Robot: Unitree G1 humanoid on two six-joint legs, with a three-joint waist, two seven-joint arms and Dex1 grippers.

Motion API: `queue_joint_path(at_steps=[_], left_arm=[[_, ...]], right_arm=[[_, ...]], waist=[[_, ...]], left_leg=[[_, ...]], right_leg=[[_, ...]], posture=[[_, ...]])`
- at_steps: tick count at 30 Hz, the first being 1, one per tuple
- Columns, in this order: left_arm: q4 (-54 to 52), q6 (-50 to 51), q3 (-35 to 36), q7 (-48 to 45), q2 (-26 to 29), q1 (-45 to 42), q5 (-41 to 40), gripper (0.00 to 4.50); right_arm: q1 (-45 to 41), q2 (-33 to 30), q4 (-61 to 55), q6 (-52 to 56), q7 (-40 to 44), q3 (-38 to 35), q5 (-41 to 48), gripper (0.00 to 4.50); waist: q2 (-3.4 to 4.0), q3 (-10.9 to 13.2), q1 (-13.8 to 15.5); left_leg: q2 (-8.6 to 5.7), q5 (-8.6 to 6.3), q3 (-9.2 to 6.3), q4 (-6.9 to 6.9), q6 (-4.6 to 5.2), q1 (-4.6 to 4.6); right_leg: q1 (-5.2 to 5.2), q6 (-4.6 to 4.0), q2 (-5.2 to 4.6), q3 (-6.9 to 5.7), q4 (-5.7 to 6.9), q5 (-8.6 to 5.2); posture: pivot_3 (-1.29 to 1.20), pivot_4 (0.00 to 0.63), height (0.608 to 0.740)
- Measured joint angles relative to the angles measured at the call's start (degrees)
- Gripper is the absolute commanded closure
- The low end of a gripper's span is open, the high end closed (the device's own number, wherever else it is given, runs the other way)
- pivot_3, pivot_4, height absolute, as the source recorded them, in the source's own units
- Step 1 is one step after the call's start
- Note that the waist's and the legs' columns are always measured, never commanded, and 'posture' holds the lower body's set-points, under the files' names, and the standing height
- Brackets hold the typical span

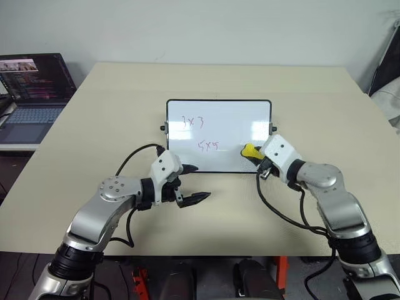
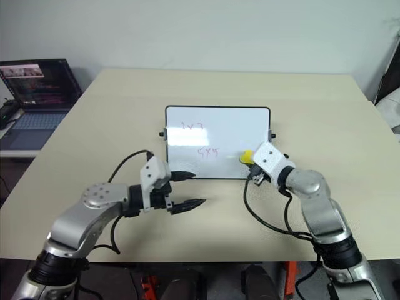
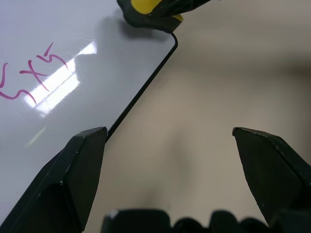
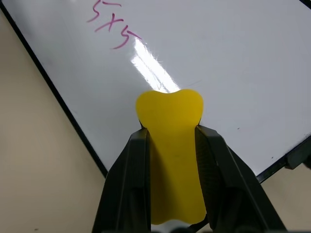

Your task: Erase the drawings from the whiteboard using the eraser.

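Nearest the camera, the left gripper (image 1: 189,183) stands with its jaws spread wide and empty, hovering just off the near-left corner of the whiteboard (image 1: 219,112), one finger over the board's edge in the left wrist view. Farther out, the right gripper (image 4: 171,133) is clamped tight on the eraser (image 4: 170,145), at the near-right part of the whiteboard. The eraser bulges above the fingers (image 4: 126,179) and pinches in between them, so judge it soft, light and compressible; the present hold across its narrow sides looks sound, with the free end left clear for wiping. Whether that end touches the whiteboard cannot be determined. The whiteboard stands propped up on the table (image 1: 112,94); it looks light, stiff and glossy, and would probably slide under wiping pressure unless braced at its frame. The drawings (image 1: 208,146), "5x5" near the whiteboard's centre and "3x3" (image 1: 192,122) beyond it toward the far-left, remain unerased.
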Motion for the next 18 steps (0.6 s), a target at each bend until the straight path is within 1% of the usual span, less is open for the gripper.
queue_joint_path(at_steps=[3, 5, 8, 12, 18], left_arm=[[-0.05, -0.77, 2.65, 1.29, -0.12, 2.14, -0.22, 0.00], [-0.06, -1.08, 6.00, 2.83, -1.17, 3.61, -1.22, 0.00], [0.30, -2.49, 9.91, 5.92, -3.00, 5.52, -1.71, 0.00], [1.50, -3.45, 12.66, 9.47, -4.96, 7.07, -1.50, 0.00], [1.30, -3.46, 13.50, 9.63, -4.09, 10.75, -1.75, 0.00]], right_arm=[[6.63, 0.93, -5.04, 1.68, 1.01, -3.34, 5.52, 3.54], [10.29, 1.57, -7.83, 2.31, 1.21, -4.86, 8.89, 3.54], [13.42, 2.19, -10.35, 1.84, 1.03, -5.87, 11.97, 3.54], [14.61, 3.04, -10.43, -0.30, 0.17, -5.70, 13.58, 3.54], [13.98, 3.58, -7.88, -4.82, -0.74, -2.60, 14.32, 3.54]], waist=[[0.00, 0.00, 0.00], [0.02, 0.01, -0.09], [0.02, 0.01, -0.27], [0.01, 0.01, -0.16], [0.01, 0.01, -0.19]], left_leg=[[0.03, -0.04, 0.00, -0.08, 0.01, -0.05], [0.03, -0.04, 0.06, -0.09, 0.02, -0.04], [0.04, -0.04, 0.14, -0.08, 0.02, 0.06], [0.04, -0.04, 0.12, 0.02, 0.02, 0.09], [0.04, -0.04, 0.14, 0.00, 0.01, 0.13]], right_leg=[[-0.04, 0.02, -0.08, 0.02, -0.13, -0.01], [-0.07, 0.02, -0.08, 0.02, -0.10, -0.02], [-0.06, 0.02, -0.08, 0.06, 0.00, -0.02], [-0.03, 0.02, -0.06, 0.03, 0.07, -0.02], [-0.01, 0.02, -0.05, 0.04, 0.07, -0.02]], posture=[[0.00, 0.150, 0.740], [0.00, 0.150, 0.740], [0.00, 0.150, 0.740], [0.00, 0.150, 0.740], [0.00, 0.150, 0.740]])
